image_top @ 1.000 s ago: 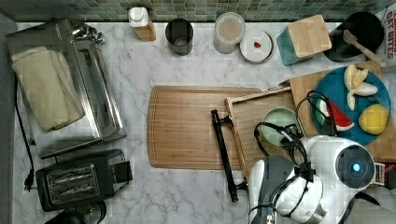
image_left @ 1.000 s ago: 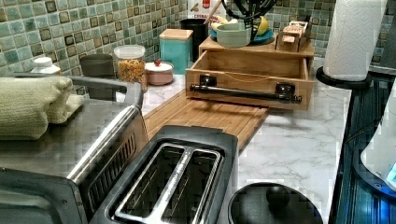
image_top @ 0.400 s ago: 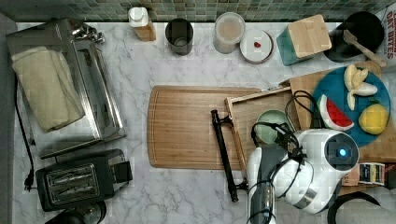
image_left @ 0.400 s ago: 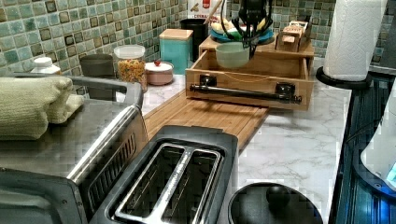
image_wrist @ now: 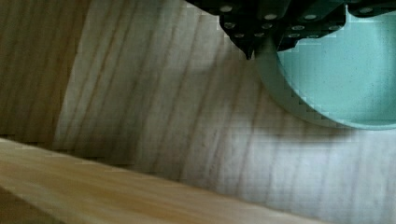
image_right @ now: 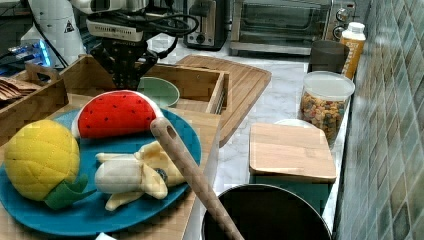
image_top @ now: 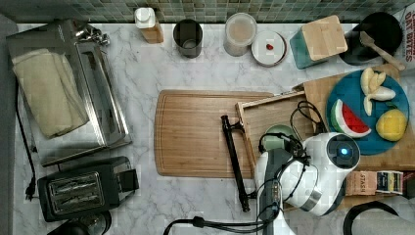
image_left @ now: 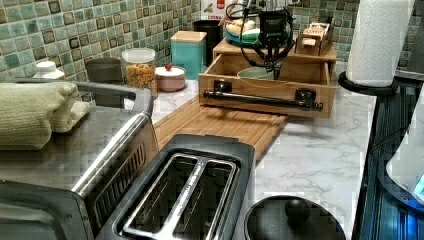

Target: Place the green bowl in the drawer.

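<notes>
small round mint-green bowl [image_right: 159, 91] sits low inside shallow light-wood drawer [image_top: 268, 113], near its black bar handle [image_top: 234, 160]. black gripper [image_right: 126, 75] pinches bowl rim. judged light, rigid, smooth, slip-prone; rim is best hold.

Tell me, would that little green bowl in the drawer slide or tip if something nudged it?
The green bowl looks rigid and smooth, so it would probably slide on the drawer floor rather than bend. It seems small and likely light. Being low and wide, it should resist tipping, though the pincer gripping one edge could tilt it.
</notes>
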Motion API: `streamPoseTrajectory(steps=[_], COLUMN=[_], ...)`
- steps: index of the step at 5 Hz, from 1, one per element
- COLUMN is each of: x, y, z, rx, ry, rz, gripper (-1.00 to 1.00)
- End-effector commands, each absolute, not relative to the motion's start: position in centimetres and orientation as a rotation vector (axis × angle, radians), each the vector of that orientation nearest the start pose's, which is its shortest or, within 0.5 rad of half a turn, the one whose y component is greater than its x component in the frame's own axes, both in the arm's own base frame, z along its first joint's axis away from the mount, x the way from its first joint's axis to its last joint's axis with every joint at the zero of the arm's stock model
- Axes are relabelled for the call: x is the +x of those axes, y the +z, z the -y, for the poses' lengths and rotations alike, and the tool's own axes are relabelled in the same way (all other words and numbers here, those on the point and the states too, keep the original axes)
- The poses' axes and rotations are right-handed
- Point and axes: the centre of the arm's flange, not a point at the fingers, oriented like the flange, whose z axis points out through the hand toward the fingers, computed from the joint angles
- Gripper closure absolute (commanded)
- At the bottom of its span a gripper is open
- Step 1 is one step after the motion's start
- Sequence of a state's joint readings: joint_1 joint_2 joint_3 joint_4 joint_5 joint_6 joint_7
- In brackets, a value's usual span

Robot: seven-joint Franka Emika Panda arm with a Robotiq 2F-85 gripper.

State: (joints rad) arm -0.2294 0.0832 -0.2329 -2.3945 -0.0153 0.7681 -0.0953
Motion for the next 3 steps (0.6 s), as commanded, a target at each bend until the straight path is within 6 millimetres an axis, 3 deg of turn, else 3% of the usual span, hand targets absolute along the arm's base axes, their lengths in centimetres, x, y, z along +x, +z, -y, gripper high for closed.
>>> streamPoseTrajectory(steps=[1,3], x=[44.2,44.4], y=[30.4,32.4], z=[23.3,22.4], rx=[-2.621,-2.648], ry=[0.089,0.091], rz=[-1.799,-1.805], gripper=[-1.0,-1.0])
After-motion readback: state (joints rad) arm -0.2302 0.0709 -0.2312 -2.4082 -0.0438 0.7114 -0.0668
